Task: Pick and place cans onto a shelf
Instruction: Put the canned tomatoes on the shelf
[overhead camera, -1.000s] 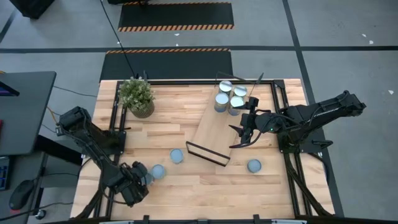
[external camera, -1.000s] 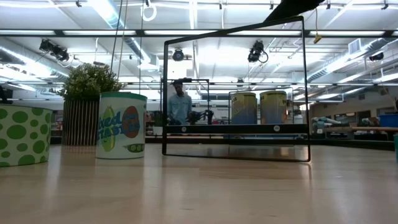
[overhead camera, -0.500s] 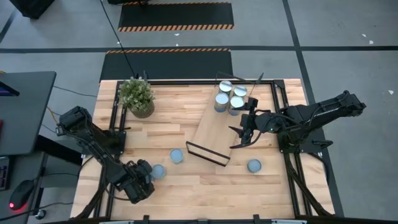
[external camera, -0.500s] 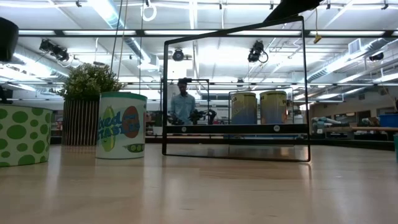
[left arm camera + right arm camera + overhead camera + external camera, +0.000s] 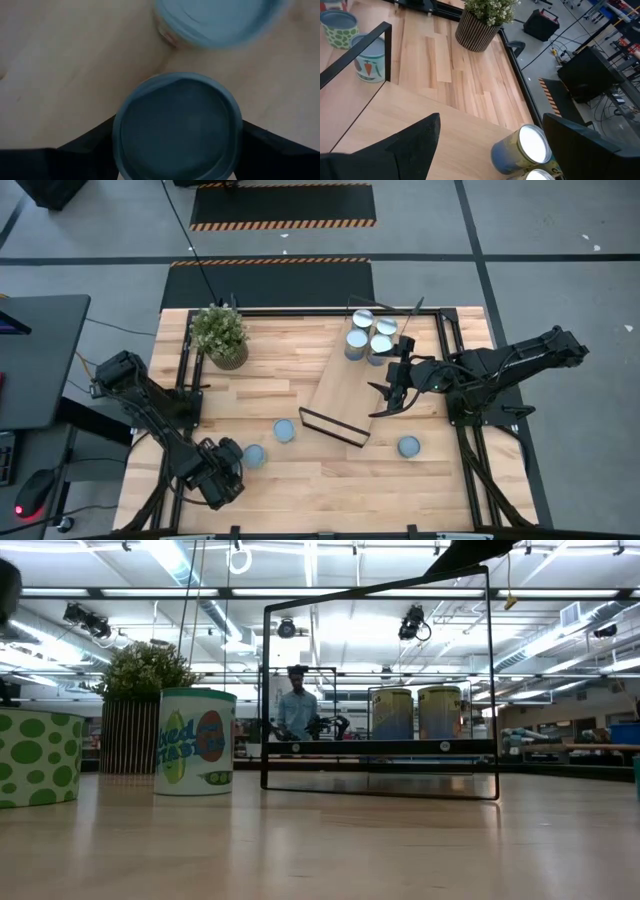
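Note:
My left gripper point(image 5: 226, 463) is near the table's front left and shut on a can with a blue-grey round top point(image 5: 177, 125). A second can point(image 5: 254, 455) stands right beside it, and a third point(image 5: 284, 430) a little farther right. The shelf point(image 5: 340, 385) lies slantwise on the table, with several cans point(image 5: 366, 337) standing at its far end. My right gripper point(image 5: 386, 402) is open and empty over the shelf's right edge. One more can point(image 5: 408, 447) stands on the table near the shelf's near end. My left gripper pinches the can by its round side wall point(image 5: 119, 142) between its two fingers point(image 5: 85, 147), one on either side. The fingers come from above, pointing down. The can is upright, its top toward the wrist camera. Whether its bottom is clear of the table I cannot tell.
A potted plant point(image 5: 220, 335) stands at the far left. In the low view, a green-dotted can point(image 5: 38, 755) and a pea-labelled can point(image 5: 195, 740) stand left of the shelf's black end frame point(image 5: 380, 785). A person point(image 5: 296, 710) stands in the room beyond.
My left gripper has gone a short way toward the table's far edge and right, closer to the second can, and has closed its fingers on the first can. A dark part of it has come into the low view's top left corner.

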Robot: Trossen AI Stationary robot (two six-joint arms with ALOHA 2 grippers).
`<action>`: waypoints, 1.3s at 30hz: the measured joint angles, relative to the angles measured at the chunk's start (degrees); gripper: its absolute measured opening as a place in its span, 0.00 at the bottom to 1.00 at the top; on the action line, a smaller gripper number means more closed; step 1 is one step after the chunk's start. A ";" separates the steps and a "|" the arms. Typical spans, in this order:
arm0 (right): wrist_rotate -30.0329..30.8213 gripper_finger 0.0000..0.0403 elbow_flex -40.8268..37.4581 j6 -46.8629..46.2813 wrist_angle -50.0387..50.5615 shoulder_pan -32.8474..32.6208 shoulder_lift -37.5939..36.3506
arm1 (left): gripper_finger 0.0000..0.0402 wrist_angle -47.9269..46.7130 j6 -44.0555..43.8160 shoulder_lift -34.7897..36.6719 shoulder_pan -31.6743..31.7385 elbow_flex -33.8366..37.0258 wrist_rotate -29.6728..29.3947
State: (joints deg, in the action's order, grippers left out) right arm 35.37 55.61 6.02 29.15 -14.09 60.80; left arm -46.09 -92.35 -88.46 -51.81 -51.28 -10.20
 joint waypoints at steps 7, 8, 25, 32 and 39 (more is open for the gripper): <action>-0.01 0.89 0.00 0.17 -0.88 0.00 0.00 | 0.72 -22.04 6.31 0.48 1.87 -15.42 0.41; 0.00 0.89 0.00 0.17 -0.84 0.02 0.00 | 0.72 -25.47 7.27 0.50 2.23 -17.95 -0.74; 0.57 0.89 0.00 0.67 -2.14 0.83 0.00 | 0.72 -29.78 61.13 0.50 33.17 -30.85 -18.40; -1.07 0.89 0.00 1.66 -2.12 2.70 0.00 | 0.72 -14.59 89.31 0.26 54.01 -30.80 -7.28; -3.52 0.89 0.00 1.66 -2.10 4.50 0.00 | 0.72 4.38 102.27 -2.56 69.67 -30.80 3.85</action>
State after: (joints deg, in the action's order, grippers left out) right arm 31.86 55.61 7.68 27.05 -9.59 60.80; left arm -41.71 9.92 -91.02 17.85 -82.08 -6.34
